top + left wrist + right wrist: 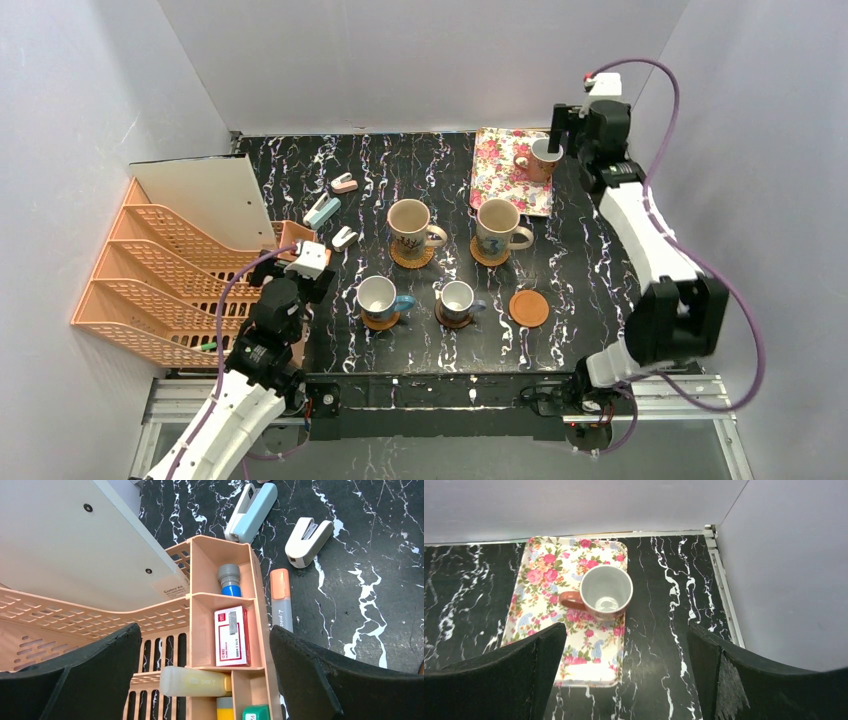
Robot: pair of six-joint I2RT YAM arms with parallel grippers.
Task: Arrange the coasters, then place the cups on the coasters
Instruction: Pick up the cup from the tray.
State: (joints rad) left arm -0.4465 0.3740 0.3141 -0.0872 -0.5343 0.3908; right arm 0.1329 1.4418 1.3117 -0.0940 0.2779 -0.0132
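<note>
I counted five coasters, one coaster [528, 308] bare, and five cups, the fifth cup [606, 592] sitting on the tray [539, 565] just ahead, centred between my right gripper's [625, 630] wide, empty jaws; the left gripper [205, 630] gaped empty too.

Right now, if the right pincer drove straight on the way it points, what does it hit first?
Probably the red-handled mug on the floral tray. It sits nearly centred ahead of the open right pincer, with nothing showing between them. Depth is unclear, but its rim would likely be met first.
</note>
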